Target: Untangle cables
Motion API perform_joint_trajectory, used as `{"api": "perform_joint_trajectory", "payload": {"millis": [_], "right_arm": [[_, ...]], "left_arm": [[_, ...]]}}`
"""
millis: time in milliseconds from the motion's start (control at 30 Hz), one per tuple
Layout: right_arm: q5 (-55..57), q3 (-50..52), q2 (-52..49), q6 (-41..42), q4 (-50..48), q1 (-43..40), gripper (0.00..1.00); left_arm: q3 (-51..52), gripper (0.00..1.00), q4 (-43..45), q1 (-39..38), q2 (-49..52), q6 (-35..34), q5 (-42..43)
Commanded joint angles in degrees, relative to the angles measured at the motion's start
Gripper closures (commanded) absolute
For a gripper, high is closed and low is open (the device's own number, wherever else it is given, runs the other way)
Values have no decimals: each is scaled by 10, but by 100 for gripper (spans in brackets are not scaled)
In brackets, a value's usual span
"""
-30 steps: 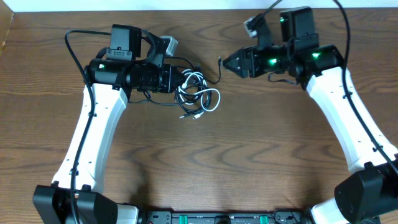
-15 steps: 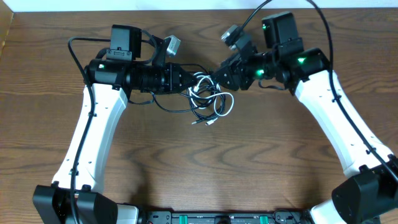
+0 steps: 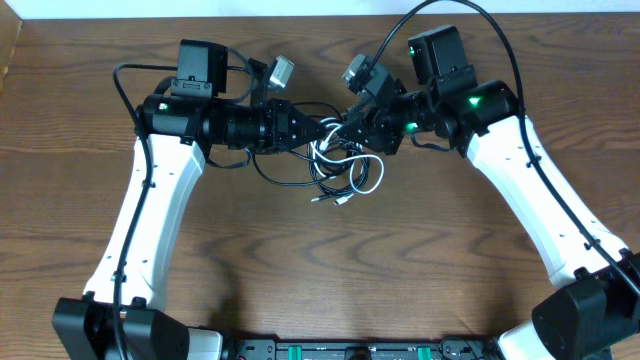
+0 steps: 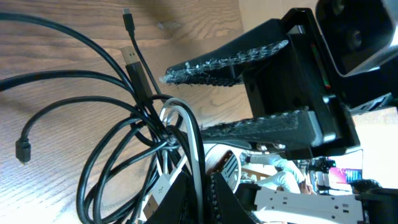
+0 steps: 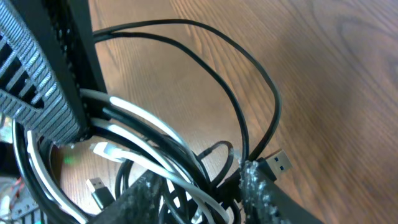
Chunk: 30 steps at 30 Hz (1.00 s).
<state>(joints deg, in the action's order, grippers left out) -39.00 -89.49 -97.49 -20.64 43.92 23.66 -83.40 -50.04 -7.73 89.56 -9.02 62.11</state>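
Observation:
The white cable (image 3: 372, 176) and the thin black cable (image 3: 281, 179) hang as one tangled bundle above the table's back middle. My left gripper (image 3: 328, 129) is shut on strands of both at the bundle's top. In the left wrist view (image 4: 202, 194) the white cable (image 4: 185, 118) and black loops (image 4: 93, 81) run into its jaws. My right gripper (image 3: 352, 123) is open, facing the left one. In the right wrist view (image 5: 199, 199) its fingers straddle white (image 5: 143, 132) and black (image 5: 249, 68) strands and are closing. A black USB plug (image 5: 280, 163) lies beside its right finger.
The wooden table (image 3: 320, 270) extends in front of the bundle. Thick black arm wires (image 3: 120, 80) loop above both wrists (image 3: 440, 10) and beside the left arm. The two grippers nearly touch tip to tip.
My right arm has swung left from open table to the bundle, fingers open around it. My left gripper has shifted right, dragging the tangle with it.

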Motion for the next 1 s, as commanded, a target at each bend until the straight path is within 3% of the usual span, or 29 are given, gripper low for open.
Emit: {"api": "perform_joint_trajectory", "payload": {"millis": [0,200,600,967], "right_arm": [[-2,4,-14,-13,1,5,71],[-2,3,-14,10,0,0,99],[-20,3,-8,151,-6,-76,99],[55,3,-8,281,-2,-145,99]], "left_arm": [[-9,92,0,-1,-12,-1,31],[-9,92,0,-1,-12,1,-1],[-9,92,0,-1,-12,1,-41],[-9,92,0,-1,-12,2,-52]]}}
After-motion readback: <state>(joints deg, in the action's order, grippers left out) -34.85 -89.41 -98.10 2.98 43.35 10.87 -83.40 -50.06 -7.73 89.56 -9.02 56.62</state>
